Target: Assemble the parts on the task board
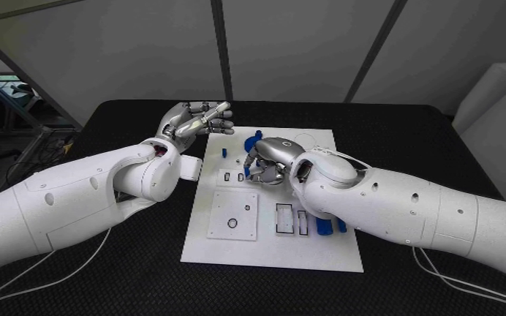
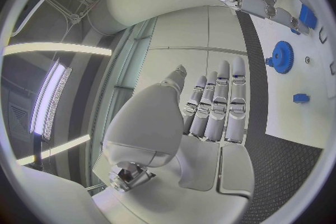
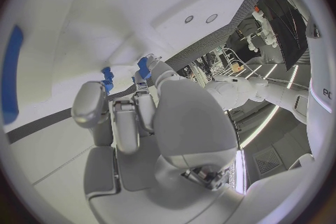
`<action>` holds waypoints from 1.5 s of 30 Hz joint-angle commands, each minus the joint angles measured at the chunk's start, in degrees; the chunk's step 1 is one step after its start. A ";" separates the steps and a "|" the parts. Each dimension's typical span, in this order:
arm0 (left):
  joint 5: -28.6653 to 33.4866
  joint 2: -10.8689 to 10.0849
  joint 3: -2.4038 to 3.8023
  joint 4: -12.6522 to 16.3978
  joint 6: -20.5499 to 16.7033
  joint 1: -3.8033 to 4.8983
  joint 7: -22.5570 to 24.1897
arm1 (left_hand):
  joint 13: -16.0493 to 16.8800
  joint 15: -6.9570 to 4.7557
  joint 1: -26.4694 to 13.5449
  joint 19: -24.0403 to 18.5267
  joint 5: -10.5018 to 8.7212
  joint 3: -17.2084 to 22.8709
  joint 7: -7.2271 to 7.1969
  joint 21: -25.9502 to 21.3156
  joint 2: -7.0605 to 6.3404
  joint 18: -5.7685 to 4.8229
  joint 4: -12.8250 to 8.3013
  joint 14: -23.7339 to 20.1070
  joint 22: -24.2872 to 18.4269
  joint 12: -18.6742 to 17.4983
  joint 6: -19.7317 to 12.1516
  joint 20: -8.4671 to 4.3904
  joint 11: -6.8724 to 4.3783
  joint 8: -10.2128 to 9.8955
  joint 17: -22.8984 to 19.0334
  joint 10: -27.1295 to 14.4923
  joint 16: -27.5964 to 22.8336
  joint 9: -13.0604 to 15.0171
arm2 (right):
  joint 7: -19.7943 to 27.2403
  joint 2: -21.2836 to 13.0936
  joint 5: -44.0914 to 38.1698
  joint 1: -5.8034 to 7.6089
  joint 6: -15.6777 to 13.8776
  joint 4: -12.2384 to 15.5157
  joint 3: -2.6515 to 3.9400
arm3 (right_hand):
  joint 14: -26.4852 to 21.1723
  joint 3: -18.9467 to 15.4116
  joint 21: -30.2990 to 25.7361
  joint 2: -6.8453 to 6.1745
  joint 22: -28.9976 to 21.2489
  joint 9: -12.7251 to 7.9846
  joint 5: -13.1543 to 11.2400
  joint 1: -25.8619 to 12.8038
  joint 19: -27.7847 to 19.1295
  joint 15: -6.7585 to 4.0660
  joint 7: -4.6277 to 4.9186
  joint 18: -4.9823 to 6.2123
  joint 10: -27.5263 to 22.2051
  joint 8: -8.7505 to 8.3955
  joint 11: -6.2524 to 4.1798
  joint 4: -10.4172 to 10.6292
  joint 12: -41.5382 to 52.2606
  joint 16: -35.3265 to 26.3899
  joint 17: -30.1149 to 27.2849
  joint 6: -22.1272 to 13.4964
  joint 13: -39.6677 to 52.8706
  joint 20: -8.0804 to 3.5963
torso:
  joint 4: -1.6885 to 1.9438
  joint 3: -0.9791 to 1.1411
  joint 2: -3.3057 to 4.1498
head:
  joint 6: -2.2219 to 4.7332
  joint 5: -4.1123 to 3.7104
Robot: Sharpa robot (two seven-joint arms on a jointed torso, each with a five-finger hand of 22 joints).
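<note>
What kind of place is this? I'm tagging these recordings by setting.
Probably a robotics lab or test cell: a black table walled by grey panels, with a white task board of blue parts between two robot hands.

You see the flat white rectangular task board [image 1: 316, 254] mid-tabletop; a round blue toothed gear [image 2: 283, 57] lies flat by its far edge, small blue block parts [image 1: 325, 226] near its right edge.
</note>
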 commanded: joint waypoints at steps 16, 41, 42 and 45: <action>-0.31 0.15 0.05 0.05 0.59 0.11 0.27 | 0.00 -0.07 0.33 -0.48 -0.11 0.23 0.06 0.22 0.07 -0.22 -0.10 -0.04 0.11 -0.34 0.29 -0.12 0.03 -0.36 0.14 0.43 -0.32 -0.02 | -0.40 0.44 -2.09 -0.65 2.12 -0.66 -0.11 | 5.37 -0.07 0.26 -0.19 -0.14 0.98 0.00 -0.76 -0.06 -0.26 -0.81 -0.53 -0.15 0.09 0.11 0.18 -0.13 0.17 11.38 1.17 0.64 -0.15 | 0.09 -0.03 -0.01 | -0.38 0.26; -0.31 0.14 0.05 0.14 0.57 0.10 0.25 | 0.00 -0.07 0.33 -0.48 -0.11 0.23 0.06 0.22 0.07 -0.22 -0.10 -0.04 0.11 -0.34 0.29 -0.12 0.03 -0.36 0.14 0.43 -0.32 -0.02 | -1.52 0.20 -2.68 -0.78 3.89 -0.39 -0.11 | 5.33 -0.33 0.01 -0.96 -0.56 0.94 -0.26 -1.72 -0.32 -0.08 -0.52 -0.45 -0.60 -0.35 0.34 0.36 -0.66 0.11 11.26 0.47 0.20 0.00 | 0.05 -0.03 0.00 | -0.66 0.48; -0.31 0.14 0.05 0.13 0.56 0.10 0.25 | 0.00 -0.07 0.33 -0.48 -0.11 0.23 0.06 0.22 0.07 -0.22 -0.10 -0.04 0.11 -0.34 0.29 -0.12 0.03 -0.36 0.14 0.43 -0.32 -0.02 | -1.55 0.20 -2.69 -0.78 3.86 -0.39 -0.11 | 5.33 -0.33 0.00 -1.00 -0.57 0.92 -0.26 -1.77 -0.33 -0.05 -0.48 -0.45 -0.65 -0.42 0.38 0.37 -0.71 0.11 11.27 0.36 0.16 0.02 | 0.05 -0.03 0.00 | -0.66 0.48; -0.31 0.15 0.05 0.11 0.57 0.10 0.25 | 0.00 -0.07 0.33 -0.48 -0.11 0.23 0.06 0.22 0.07 -0.22 -0.10 -0.04 0.11 -0.34 0.29 -0.12 0.03 -0.36 0.14 0.43 -0.32 -0.02 | -1.73 0.17 -2.71 -0.79 3.66 -0.38 -0.11 | 5.34 -0.38 -0.11 -1.38 -0.73 0.74 -0.27 -2.16 -0.44 0.18 -0.07 -0.43 -1.19 -1.01 0.69 0.45 -1.35 0.13 11.33 -0.65 -0.43 0.17 | 0.04 -0.02 0.01 | -0.73 0.48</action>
